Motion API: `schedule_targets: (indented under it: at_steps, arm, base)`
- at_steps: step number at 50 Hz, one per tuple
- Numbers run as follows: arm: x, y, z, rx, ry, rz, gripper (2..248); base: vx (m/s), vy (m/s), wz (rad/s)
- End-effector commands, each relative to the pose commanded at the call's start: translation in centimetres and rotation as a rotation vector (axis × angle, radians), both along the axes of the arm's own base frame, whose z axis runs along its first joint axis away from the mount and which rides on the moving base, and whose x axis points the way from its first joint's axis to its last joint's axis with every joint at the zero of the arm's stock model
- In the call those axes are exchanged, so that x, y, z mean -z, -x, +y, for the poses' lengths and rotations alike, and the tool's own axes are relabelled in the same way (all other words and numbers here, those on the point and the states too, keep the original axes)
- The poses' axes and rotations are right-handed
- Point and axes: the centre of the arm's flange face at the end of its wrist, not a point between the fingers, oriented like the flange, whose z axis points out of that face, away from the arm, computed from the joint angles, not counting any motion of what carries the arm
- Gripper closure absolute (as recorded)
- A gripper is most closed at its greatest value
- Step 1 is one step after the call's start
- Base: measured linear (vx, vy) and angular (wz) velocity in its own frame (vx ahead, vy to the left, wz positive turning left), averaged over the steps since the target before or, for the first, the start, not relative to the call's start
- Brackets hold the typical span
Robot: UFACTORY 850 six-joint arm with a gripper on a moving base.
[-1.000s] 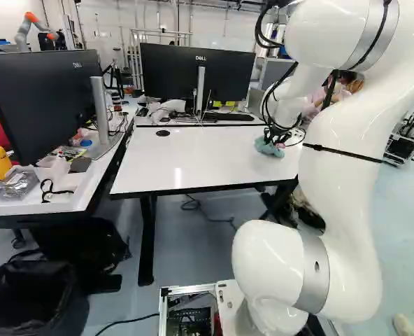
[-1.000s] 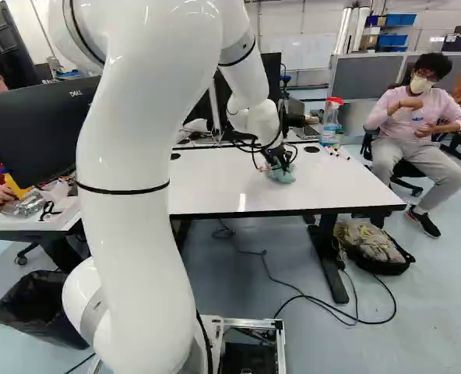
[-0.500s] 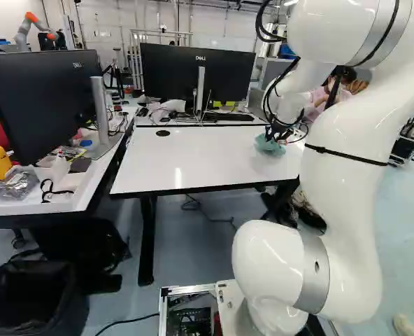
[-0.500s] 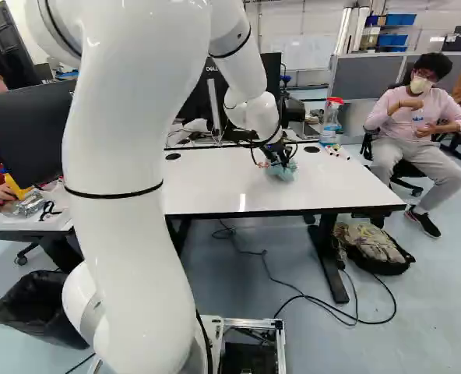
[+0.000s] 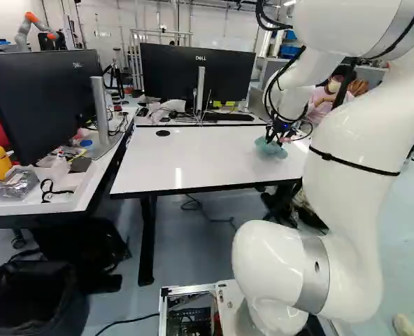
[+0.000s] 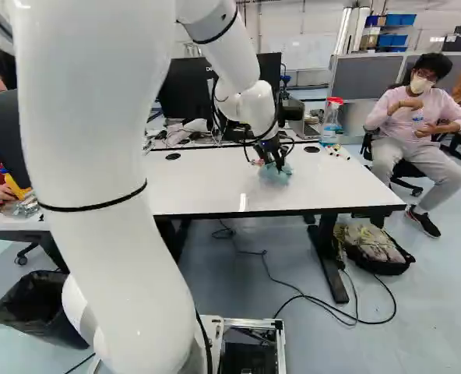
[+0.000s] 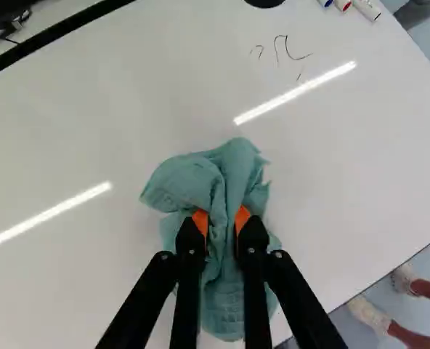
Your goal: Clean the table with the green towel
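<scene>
In the right base view my gripper (image 6: 274, 164) is low over the white table (image 6: 207, 183), with the green towel (image 6: 275, 176) bunched under it. The wrist view shows the gripper (image 7: 221, 224) shut on the towel (image 7: 211, 182): its orange pads press a fold from two sides, and cloth spreads ahead of and under the fingers on the tabletop. Thin black marker strokes (image 7: 290, 52) are on the white surface ahead of the towel, toward the pens. In the left base view the towel (image 5: 270, 147) is near the table's right side.
Marker pens (image 7: 342, 3) lie at the table's edge beside a spray bottle (image 6: 331, 121). Monitors (image 5: 196, 73) stand behind. A side desk with a monitor (image 5: 43, 98) is at the left. A bag (image 6: 374, 248) sits on the floor; another robot (image 5: 36, 26) is far back.
The arm has swung, shifting rightward in the left base view and leftward in the right one. Gripper and towel have slid slightly across the table together. The base has not moved.
</scene>
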Motion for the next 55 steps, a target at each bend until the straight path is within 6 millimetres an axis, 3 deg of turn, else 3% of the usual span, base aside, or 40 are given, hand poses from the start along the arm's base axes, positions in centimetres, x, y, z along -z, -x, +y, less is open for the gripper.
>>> schedule_targets:
  at_steps: [15,42,55]
  arm:
    - [-1.6,2.1,0.9,0.000,-0.024,0.051,191]
    - [-1.6,1.9,0.9,-0.001,-0.024,0.051,191]
    - [-1.7,0.6,0.4,-0.002,-0.012,0.025,191]
  base:
    - [0.000,0.000,0.000]
    - [0.000,0.000,0.000]
    - [0.000,0.000,0.000]
